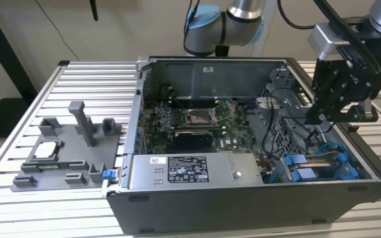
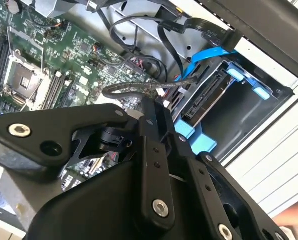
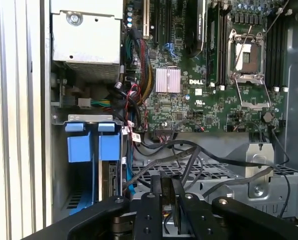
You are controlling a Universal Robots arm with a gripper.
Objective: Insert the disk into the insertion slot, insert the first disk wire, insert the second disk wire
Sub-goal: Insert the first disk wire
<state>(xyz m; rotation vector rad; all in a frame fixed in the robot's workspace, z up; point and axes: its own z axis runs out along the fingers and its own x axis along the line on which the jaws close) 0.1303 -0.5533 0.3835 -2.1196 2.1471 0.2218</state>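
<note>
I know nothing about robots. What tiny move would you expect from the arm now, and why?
Likely a short descent toward the disk, though that is a guess. The disk already sits in the insertion slot. The gripper hangs just above it, with a grey wire crossing by its tip. Lowering a little would bring the gripper nearer the disk's connector edge.

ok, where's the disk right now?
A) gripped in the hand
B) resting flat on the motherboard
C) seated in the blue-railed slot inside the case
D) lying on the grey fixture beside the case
C: in the second wrist view the disk sits between the blue rails of the insertion slot, with its connector edge exposed.
</note>
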